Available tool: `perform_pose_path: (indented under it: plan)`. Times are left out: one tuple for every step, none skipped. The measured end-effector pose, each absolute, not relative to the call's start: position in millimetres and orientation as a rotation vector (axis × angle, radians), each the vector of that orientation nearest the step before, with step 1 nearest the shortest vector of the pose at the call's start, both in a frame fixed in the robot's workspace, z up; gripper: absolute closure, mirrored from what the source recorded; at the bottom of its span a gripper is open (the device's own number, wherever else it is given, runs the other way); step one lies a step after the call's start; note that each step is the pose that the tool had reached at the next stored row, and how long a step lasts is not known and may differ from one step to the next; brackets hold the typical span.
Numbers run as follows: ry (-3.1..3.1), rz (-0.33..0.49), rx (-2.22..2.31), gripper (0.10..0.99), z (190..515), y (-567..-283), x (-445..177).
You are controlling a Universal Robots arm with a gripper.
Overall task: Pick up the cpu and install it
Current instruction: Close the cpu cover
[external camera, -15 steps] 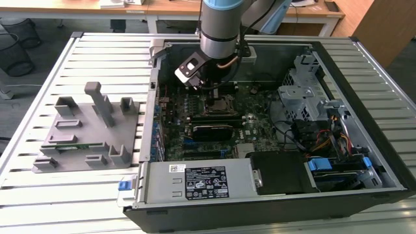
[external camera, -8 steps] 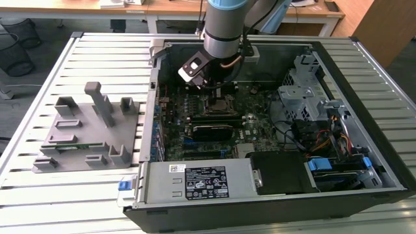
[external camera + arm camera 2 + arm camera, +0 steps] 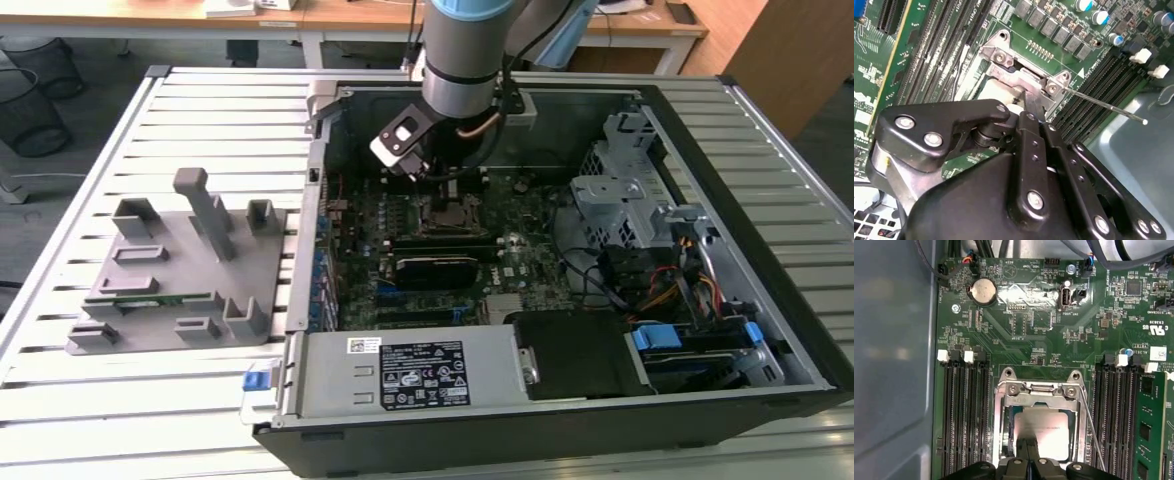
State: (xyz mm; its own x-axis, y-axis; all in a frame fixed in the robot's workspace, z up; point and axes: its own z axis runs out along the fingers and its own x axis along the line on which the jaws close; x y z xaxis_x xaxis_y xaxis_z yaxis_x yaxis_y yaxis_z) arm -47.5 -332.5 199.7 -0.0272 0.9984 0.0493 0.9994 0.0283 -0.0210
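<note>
A slatted grey metal table [image 3: 80, 400] carries an open black computer case [image 3: 534, 430] lying on its side. A grey moulded plastic fixture [image 3: 174, 270] rests on the table at the exterior view's left, just beside the case. Inside the case lies the green motherboard [image 3: 534, 250], and the grey-and-blue robot arm [image 3: 467, 50] reaches down over its far part. The black gripper [image 3: 1027, 442] hangs over the square metal-framed socket [image 3: 1004, 405], its two slim fingers pressed together with no gap between them. A green memory stick [image 3: 1149, 425] stands in a slot beside the socket. The small flat silver-topped cpu [image 3: 1046, 427] lies level inside the socket frame, directly under the fingertips; whether they touch it I cannot tell.
</note>
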Motion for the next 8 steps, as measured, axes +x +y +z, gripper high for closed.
perform_pose_path:
  plan:
    - [-2.216,-0.031,-2.155,0.980,201.2,-332.3,-47.5]
    - [-2.217,-0.029,-2.156,0.980,203.7,-332.5,-47.6]
    - [-2.217,-0.028,-2.156,0.980,205.6,-332.7,-47.7]
    - [-2.218,-0.030,-2.157,0.980,206.9,-332.6,-47.7]
    - [-2.218,-0.032,-2.158,0.980,207.7,-332.7,-47.9]
    - [-2.219,-0.034,-2.159,0.980,207.9,-332.7,-48.2]
    - [-2.221,-0.036,-2.160,0.980,207.9,-332.7,-49.1]
    - [-2.223,-0.039,-2.160,0.980,207.9,-332.7,-50.6]
